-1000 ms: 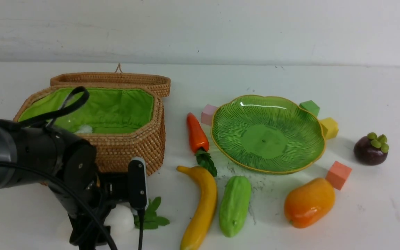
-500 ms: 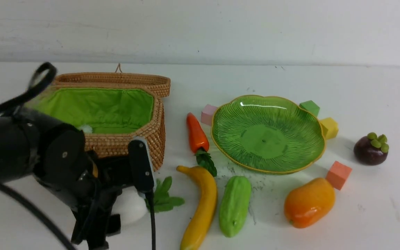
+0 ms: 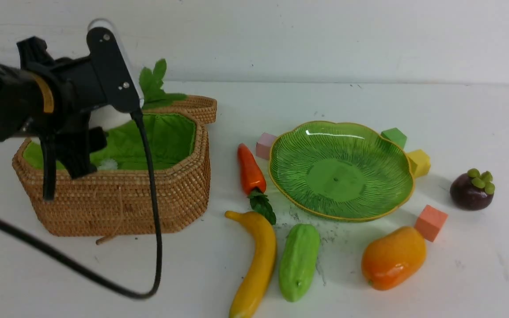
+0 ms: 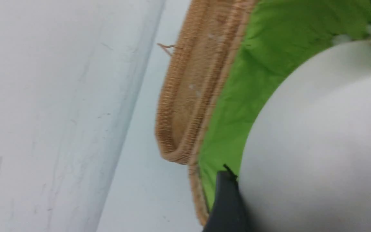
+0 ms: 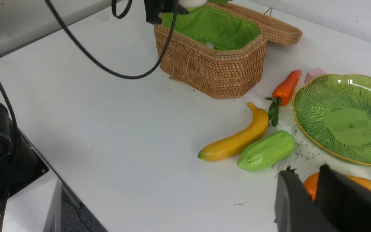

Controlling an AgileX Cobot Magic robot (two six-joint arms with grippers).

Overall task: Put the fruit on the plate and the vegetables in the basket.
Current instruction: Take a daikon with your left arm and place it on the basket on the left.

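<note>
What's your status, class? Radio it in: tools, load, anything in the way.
Left tool shut on radish, above open basket. Right tool near mango, state unclear. Nothing blocking basket mouth.

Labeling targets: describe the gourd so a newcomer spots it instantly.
Start at the green leaf-pattern plate right of the wicker basket. Two long items lie just nearer the camera. The gourd is the stubby light-green one, right of the yellow banana.

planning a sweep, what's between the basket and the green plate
A carrot lies between the basket and the plate, with a pink cube behind it at the plate's rim. The front view shows this.
</note>
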